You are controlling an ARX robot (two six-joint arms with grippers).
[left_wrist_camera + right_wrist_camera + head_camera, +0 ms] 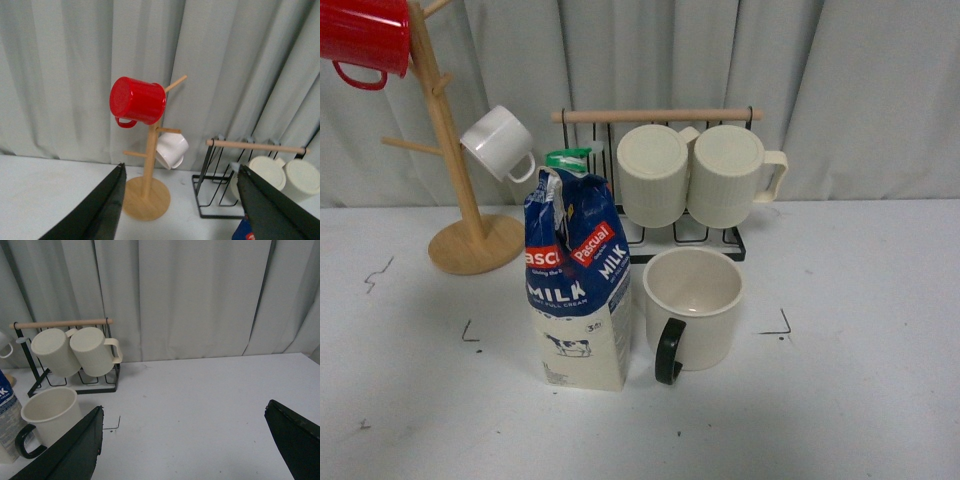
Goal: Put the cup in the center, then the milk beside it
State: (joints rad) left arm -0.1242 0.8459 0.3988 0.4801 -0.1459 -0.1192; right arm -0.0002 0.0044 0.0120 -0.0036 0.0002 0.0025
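The cream cup [693,306] with a black loop handle stands upright inside the center patch [630,400] marked by black corner marks, handle toward me. The milk carton [576,283] stands upright just left of the cup, close beside it. In the right wrist view the cup [49,413] and an edge of the carton [7,420] show. My left gripper [180,172] is open and empty, raised near the mug tree. My right gripper [184,412] is open and empty, over bare table to the right of the cup. Neither arm shows in the front view.
A wooden mug tree [455,180] with a red mug [362,38] and a small white mug [500,143] stands at back left. A black wire rack [672,230] with two ribbed cream mugs [695,172] stands behind the cup. A curtain hangs behind.
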